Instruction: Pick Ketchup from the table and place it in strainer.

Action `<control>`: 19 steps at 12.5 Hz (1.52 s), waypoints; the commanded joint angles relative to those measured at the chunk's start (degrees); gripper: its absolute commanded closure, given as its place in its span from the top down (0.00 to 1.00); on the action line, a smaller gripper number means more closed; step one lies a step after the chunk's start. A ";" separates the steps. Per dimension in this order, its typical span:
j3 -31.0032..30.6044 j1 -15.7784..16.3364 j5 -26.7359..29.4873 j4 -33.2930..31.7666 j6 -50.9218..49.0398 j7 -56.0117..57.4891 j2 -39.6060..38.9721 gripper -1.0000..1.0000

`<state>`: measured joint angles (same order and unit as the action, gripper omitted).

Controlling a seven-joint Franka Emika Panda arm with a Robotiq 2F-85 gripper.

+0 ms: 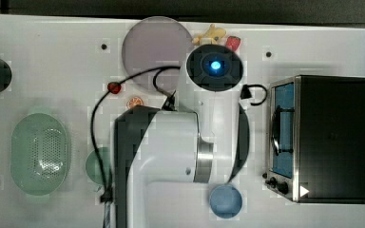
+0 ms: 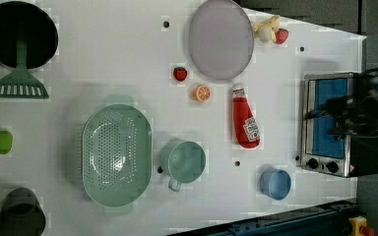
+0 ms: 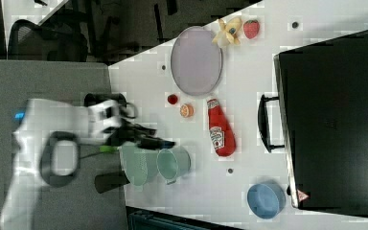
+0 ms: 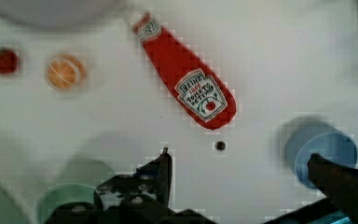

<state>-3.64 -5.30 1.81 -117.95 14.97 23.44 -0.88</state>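
Here my fingers [image 4: 240,161] are spread wide and grasp nothing; in the wrist view one dark tip stands on each side of a gap of bare white desk [image 2: 103,59], and the ketchup bottle [image 4: 185,77] lies on that desk beyond the tips, apart from both.

The bottle lies flat on its side. In the left view it [image 2: 244,116] runs up and down the picture, white cap toward the round grey plate [image 2: 220,39], broad red base toward the blue bowl [image 2: 275,184], label facing up. In the right view it [image 3: 220,127] lies the same way, cap near the plate's edge, with the orange slice [image 3: 187,110] and a strawberry [image 3: 172,99] beside it on the right view's left.

The mint-green strainer [image 2: 116,155] sits well apart from the bottle, on the left view's left, and I see only its perforated bottom inside. The small green cup [image 2: 183,162] stands just beside it, between strainer and bottle, and looks bare inside. The blue bowl also shows nothing in it. The toaster oven [image 2: 330,123] stands near the desk's edge on the left view's right.
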 commanded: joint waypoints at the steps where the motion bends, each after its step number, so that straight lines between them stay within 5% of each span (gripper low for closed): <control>1: -1.43 -1.02 -0.31 -5.59 7.48 19.22 1.84 1.00; 7: -2.05 -0.73 -0.44 -15.51 25.32 29.45 -3.84 1.00; 17: -2.22 0.43 -4.78 -16.72 41.32 29.46 -19.38 1.00; 19: -1.94 0.43 -4.79 -16.79 43.91 29.46 -20.92 0.85</control>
<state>-5.85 -5.03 -2.99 -135.74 56.90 50.50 -22.00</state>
